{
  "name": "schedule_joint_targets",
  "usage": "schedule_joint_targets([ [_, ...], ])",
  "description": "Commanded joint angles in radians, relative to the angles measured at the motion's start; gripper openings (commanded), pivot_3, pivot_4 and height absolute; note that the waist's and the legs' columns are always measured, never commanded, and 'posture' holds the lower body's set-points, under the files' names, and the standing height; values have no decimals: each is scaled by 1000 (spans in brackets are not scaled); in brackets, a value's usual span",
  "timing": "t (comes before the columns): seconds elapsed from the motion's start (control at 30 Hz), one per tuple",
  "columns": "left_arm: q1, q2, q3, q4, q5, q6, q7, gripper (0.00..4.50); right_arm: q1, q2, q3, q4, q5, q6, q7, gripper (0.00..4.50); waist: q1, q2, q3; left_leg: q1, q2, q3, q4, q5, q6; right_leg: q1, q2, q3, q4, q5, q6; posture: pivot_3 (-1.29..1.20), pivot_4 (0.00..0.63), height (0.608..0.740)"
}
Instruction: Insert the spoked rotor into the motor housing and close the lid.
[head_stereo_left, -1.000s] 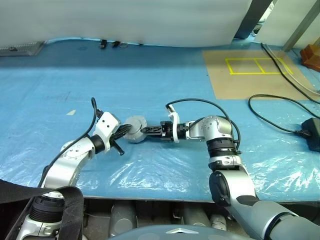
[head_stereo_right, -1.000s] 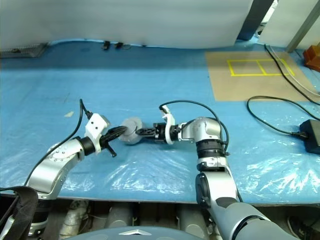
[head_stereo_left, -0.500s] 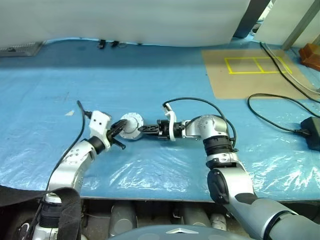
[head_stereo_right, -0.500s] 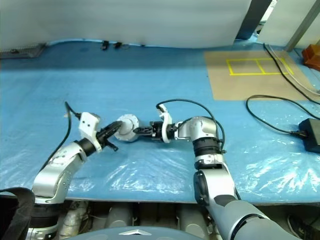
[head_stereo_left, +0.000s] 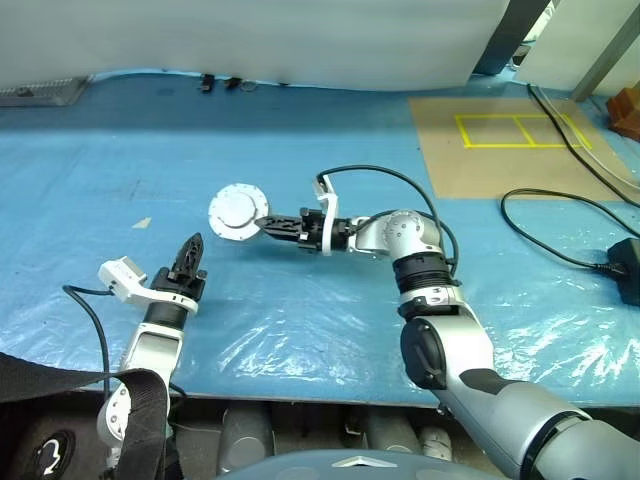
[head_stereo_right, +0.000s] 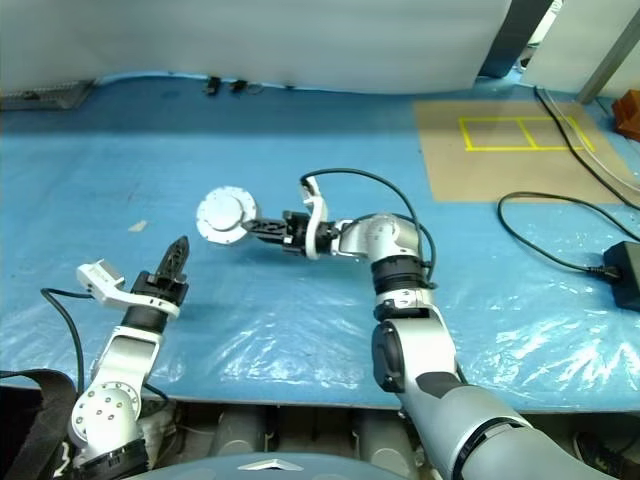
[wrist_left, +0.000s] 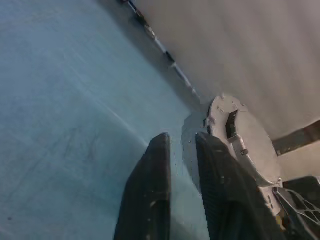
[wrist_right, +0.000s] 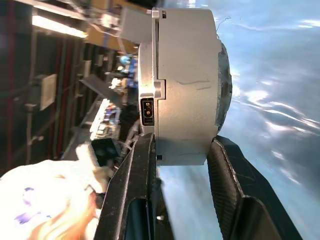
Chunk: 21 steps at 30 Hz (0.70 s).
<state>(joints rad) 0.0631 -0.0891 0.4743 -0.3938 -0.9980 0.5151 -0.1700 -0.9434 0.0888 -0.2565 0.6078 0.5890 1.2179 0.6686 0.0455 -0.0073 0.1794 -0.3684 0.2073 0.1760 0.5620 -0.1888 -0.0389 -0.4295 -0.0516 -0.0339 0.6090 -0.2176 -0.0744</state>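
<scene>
My right gripper (head_stereo_left: 262, 222) reaches leftward above the blue tarp and is shut on the motor housing (head_stereo_left: 237, 212), a round silver can held on edge with a pale flat face toward the camera. In the right wrist view its fingers (wrist_right: 142, 165) clamp the two faces of the motor housing (wrist_right: 185, 85), and a darker grey disc, apparently the lid (wrist_right: 224, 75), sits against one face. The spoked rotor is hidden. My left gripper (head_stereo_left: 190, 252) hovers nearer the front edge, left of the housing and apart from it. Its fingers (wrist_left: 155, 175) stand slightly open with nothing between them.
Blue tarp (head_stereo_left: 300, 320) covers the table. A brown board with yellow tape (head_stereo_left: 500, 140) lies at the far right. A black cable (head_stereo_left: 560, 255) runs to a black adapter (head_stereo_left: 628, 268) at the right edge. Small dark items (head_stereo_left: 220, 87) sit by the far wall.
My left gripper has moved away from the housing, pulled back to the left and rolled over. My right gripper has carried the housing up and farther left.
</scene>
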Motion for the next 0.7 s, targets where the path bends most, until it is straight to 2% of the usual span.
schedule_joint_targets([
  [0.03,3,-35,10,-20,-121,-31,33,1947,-42,26,7,-19,45,-57,42,1078,2,0,0,0,0,0,0,0,0,0,0,-1,0,0,0,0,150,740],
  [0.27,-5,-47,-34,-22,-272,-76,45,4462,-37,16,4,-29,64,-61,48,1078,12,-3,2,-1,0,0,0,0,0,0,-1,-1,-1,0,0,0,150,740],
  [0.43,3,8,-65,-1,-377,-31,54,4489,-28,9,15,-46,79,-42,73,1078,19,-3,2,-1,0,0,0,0,0,0,0,-1,0,0,0,0,150,740],
  [0.7,-11,47,-107,14,-415,-15,64,4489,0,21,32,-130,136,20,104,1078,23,-3,2,-1,0,0,0,0,0,0,0,-1,0,1,1,0,150,740],
])
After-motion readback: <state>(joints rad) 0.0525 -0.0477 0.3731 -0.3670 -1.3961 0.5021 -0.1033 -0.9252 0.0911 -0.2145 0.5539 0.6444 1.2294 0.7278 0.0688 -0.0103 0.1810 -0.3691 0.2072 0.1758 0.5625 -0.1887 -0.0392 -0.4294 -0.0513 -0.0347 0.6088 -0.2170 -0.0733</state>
